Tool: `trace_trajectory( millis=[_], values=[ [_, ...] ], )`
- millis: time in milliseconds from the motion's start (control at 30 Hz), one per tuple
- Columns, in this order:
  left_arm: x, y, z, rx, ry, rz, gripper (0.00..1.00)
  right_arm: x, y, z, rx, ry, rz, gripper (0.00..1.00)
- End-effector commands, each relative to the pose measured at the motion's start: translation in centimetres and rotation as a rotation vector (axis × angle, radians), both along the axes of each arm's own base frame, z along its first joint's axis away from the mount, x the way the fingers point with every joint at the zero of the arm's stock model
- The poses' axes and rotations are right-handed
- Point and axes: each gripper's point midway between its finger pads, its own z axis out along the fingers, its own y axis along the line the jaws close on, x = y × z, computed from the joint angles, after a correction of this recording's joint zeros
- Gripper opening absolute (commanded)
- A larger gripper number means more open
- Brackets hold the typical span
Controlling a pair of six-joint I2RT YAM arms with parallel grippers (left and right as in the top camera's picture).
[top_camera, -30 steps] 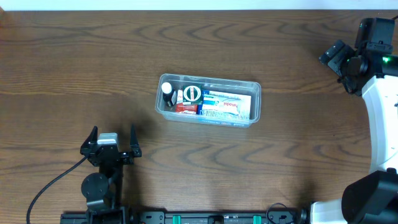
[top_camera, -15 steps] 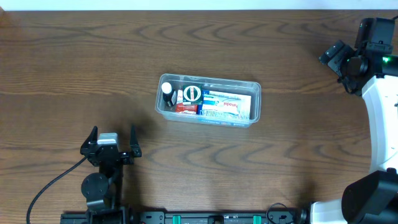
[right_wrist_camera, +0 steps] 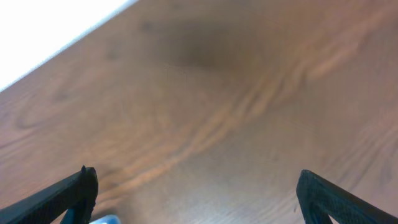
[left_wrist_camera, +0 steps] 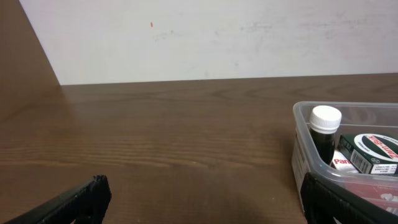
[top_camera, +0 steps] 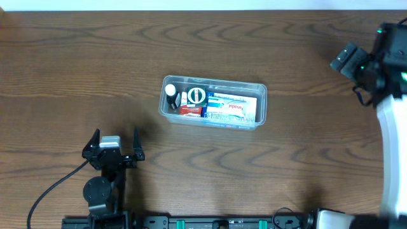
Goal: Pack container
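Note:
The container is a clear plastic bin at the table's middle. It holds a small dark bottle with a white cap, a green round-marked packet, a red packet and a white and blue toothpaste box. In the left wrist view the container's left end shows with the bottle inside. My left gripper is open and empty at the near left, apart from the container. My right gripper is open and empty above bare wood; its arm is raised at the far right.
A black cable runs from the left arm to the front edge. A white wall stands behind the table's far edge. A small pale blue thing peeks in at the bottom of the right wrist view.
The right arm has shifted slightly to the right and rotated. The left arm and the container have not moved.

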Motion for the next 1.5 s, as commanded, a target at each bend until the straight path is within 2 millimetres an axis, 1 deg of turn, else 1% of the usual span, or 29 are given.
trace_trajectory(
  millis=[0,100,200,267,433,533,667,800,867,1033,1133,1333,1467],
  values=[
    [-0.1,0.1,-1.7,-0.017,0.053,0.003,0.98,-1.3,3.5,4.3,-0.158,-0.107,0.317,0.99],
    [-0.1,0.1,-1.7,-0.017,0.053,0.003,0.98,-2.6,7.2,6.7,-0.249,-0.22,0.578,0.99],
    [-0.1,0.1,-1.7,-0.017,0.053,0.003,0.98,-4.1,10.1,8.2,-0.284,-0.33,0.739,0.99],
    [-0.1,0.1,-1.7,-0.017,0.053,0.003,0.98,-4.5,11.3,8.4,-0.289,-0.388,0.788,0.99],
    [-0.1,0.1,-1.7,-0.017,0.053,0.003,0.98,-4.8,12.8,8.0,-0.328,-0.536,0.825,0.98],
    [-0.1,0.1,-1.7,-0.017,0.053,0.003,0.98,-5.1,13.6,7.1,-0.372,-0.646,0.83,0.99],
    [-0.1,0.1,-1.7,-0.017,0.053,0.003,0.98,-6.2,14.1,4.9,-0.425,-0.781,0.825,0.99],
    [-0.1,0.1,-1.7,-0.017,0.053,0.003,0.98,-7.8,14.0,2.4,-0.464,-0.869,0.808,0.99],
    [-0.1,0.1,-1.7,-0.017,0.053,0.003,0.98,-8.9,14.0,1.2,-0.479,-0.902,0.8,0.99],
    [-0.1,0.1,-1.7,-0.017,0.053,0.003,0.98,-10.9,13.9,-1.4,-0.501,-0.947,0.787,0.99],
    [-0.1,0.1,-1.7,-0.017,0.053,0.003,0.98,-11.7,13.9,-2.8,-0.503,-0.953,0.786,0.99],
    [-0.1,0.1,-1.7,-0.017,0.053,0.003,0.98,-12.9,13.9,-4.9,-0.507,-0.972,0.782,0.99],
    [-0.1,0.1,-1.7,-0.017,0.053,0.003,0.98,-13.3,14.0,-5.9,-0.49,-0.942,0.796,0.99]
  ],
)
